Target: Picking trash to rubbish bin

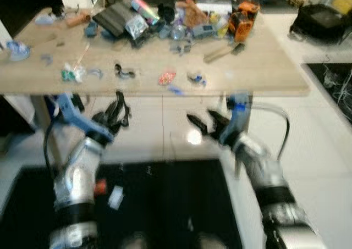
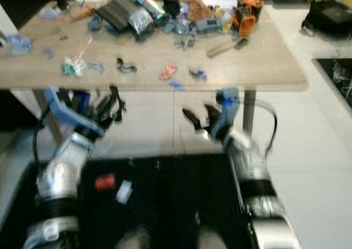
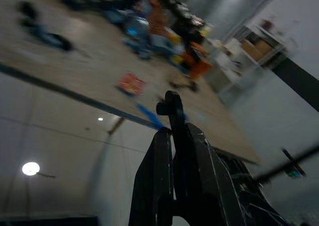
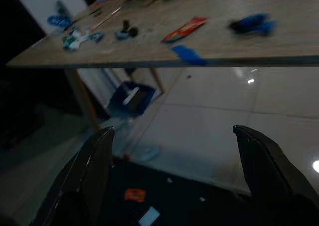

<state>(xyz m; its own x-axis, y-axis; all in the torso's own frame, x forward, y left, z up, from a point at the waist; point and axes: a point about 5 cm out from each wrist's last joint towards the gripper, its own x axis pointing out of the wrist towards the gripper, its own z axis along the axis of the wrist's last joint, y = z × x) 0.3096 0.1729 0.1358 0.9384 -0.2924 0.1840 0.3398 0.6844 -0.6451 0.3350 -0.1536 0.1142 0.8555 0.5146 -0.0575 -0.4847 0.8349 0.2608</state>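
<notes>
My jaws differ: the right gripper [image 4: 172, 151] stands wide with nothing between its fingers, while the left gripper [image 3: 172, 131] has its fingers closed on a small black object. Both hang just below the near edge of the counter [image 1: 253, 73], above a dark mat [image 1: 165, 199] on the white floor. The trash I am after lies scattered on the counter: a red wrapper [image 1: 166, 77] near the front edge, a blue scrap [image 4: 188, 55] right at the lip, a small blue crumple [image 1: 197, 78] beside it, and a green-and-white bit [image 1: 71, 73] further to my left, with a heap of clutter [image 1: 176, 18] at the back. More scraps lie on the mat, an orange piece [image 2: 104, 181] and a pale one [image 2: 124, 192]. A blue bin [image 4: 132, 97] sits under the counter in the right wrist view, probably the target. The views are blurred, so I judge positions loosely. The risks I see: lifting an arm straight up could knock the counter edge, a thin wrapper may slide away from wide jaws, and the blue scrap could be brushed off the lip.
</notes>
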